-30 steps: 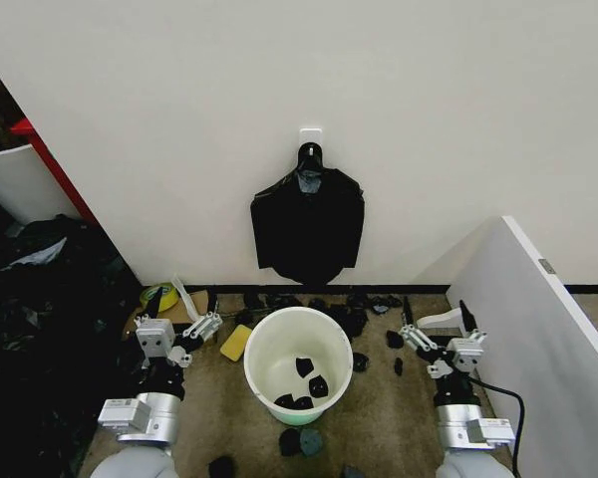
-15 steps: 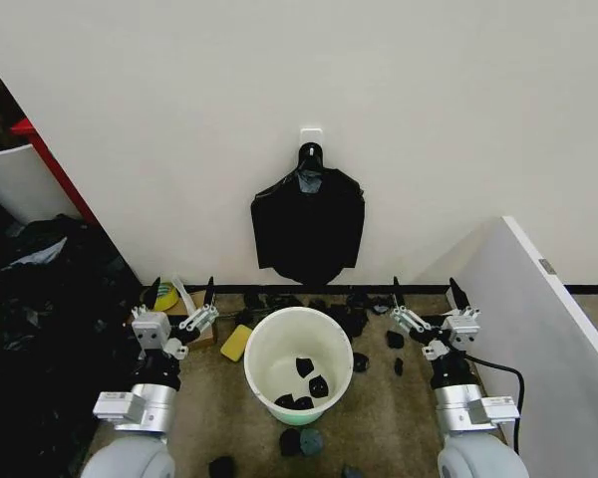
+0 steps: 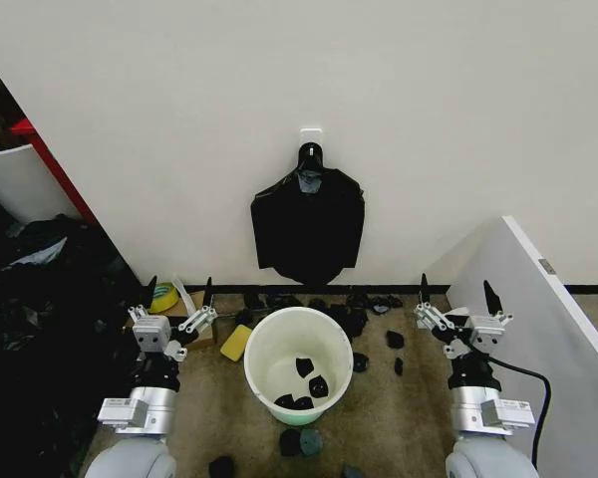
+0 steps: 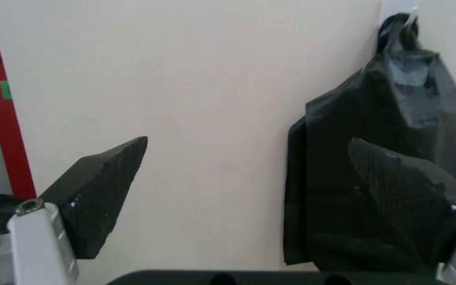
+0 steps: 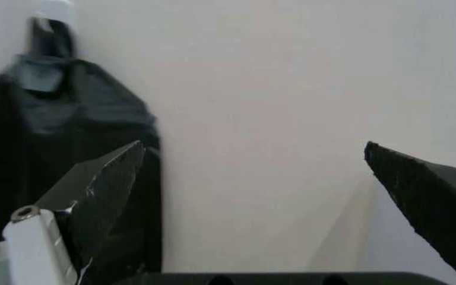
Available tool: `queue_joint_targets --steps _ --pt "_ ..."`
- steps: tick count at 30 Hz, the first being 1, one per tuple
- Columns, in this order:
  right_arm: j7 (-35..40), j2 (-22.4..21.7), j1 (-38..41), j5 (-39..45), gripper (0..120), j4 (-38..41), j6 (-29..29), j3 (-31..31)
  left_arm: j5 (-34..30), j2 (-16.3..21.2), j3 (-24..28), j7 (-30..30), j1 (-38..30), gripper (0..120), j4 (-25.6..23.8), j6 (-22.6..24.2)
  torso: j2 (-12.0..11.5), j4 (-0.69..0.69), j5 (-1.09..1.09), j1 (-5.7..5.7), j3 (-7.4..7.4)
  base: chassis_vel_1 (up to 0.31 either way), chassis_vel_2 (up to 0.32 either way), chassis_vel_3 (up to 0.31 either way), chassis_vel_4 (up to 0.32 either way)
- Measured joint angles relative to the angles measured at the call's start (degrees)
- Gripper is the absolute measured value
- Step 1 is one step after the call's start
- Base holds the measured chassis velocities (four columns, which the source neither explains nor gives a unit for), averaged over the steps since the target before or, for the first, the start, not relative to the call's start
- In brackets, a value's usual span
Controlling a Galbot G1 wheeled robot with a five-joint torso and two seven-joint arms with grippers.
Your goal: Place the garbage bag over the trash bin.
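Note:
The round white trash bin (image 3: 263,360) stands on the brown floor in front of me, with a few small black scraps (image 3: 305,383) at its bottom. No garbage bag is in view as a loose limp bag, and none is held. My left gripper (image 3: 179,291) is left of the bin, open, fingers pointing up at the wall and holding nothing. In the left wrist view the left gripper (image 4: 248,142) is wide open. My right gripper (image 3: 456,291) is right of the bin, also open and holding nothing. The right wrist view shows the right gripper (image 5: 252,144) facing the bare wall.
A flat black bundle of bags (image 3: 308,224) hangs from a white wall hook above the bin. A white panel (image 3: 538,334) stands at the right. A heap of black plastic (image 3: 50,329) and a white container with red trim (image 3: 15,179) are at the left. Black scraps (image 3: 357,317) and a yellow pad (image 3: 235,343) lie by the wall.
The right gripper has risen, and both grippers now point up at the wall. The right gripper has also shifted to the right, away from the bin. The bin has not moved.

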Motion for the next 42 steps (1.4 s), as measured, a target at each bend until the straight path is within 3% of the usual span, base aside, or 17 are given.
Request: queue_joint_targets --steps 16,24,29,35,42 --pt "-0.8 -1.1 1.2 1.4 100 -1.6 -1.3 -2.0 -1.6 -0.5 -0.2 3.4 2.3 100 0.6 -3.9 0.0 -0.01 -0.01 0.00 0.00 0.000 0.000 0.000 0.000" --pt "-0.7 -1.4 3.8 2.8 100 -3.7 -1.8 -3.2 -2.0 -1.2 -0.7 3.2 0.8 100 3.9 -3.9 0.0 -0.01 -0.02 0.00 0.00 0.000 0.000 0.000 0.000" --pt "-2.9 -4.0 8.6 14.3 100 -5.6 -3.2 -5.6 -3.9 -1.5 -0.7 2.6 0.9 100 1.1 -3.5 0.0 -0.01 0.00 0.00 0.00 0.000 0.000 0.000 0.000" --pt "-7.1 -7.4 21.1 34.9 100 -12.1 -5.4 -10.4 -3.7 -1.5 -0.7 0.5 1.4 100 1.2 -3.5 0.0 0.01 0.00 0.00 0.01 0.000 0.000 0.000 0.000" --pt "-10.1 -7.1 34.6 52.2 100 -19.7 -6.9 -15.1 -1.9 -2.7 -0.6 -0.2 1.9 100 1.4 -3.7 0.0 0.01 -0.02 0.01 0.01 0.000 0.000 0.000 0.000"
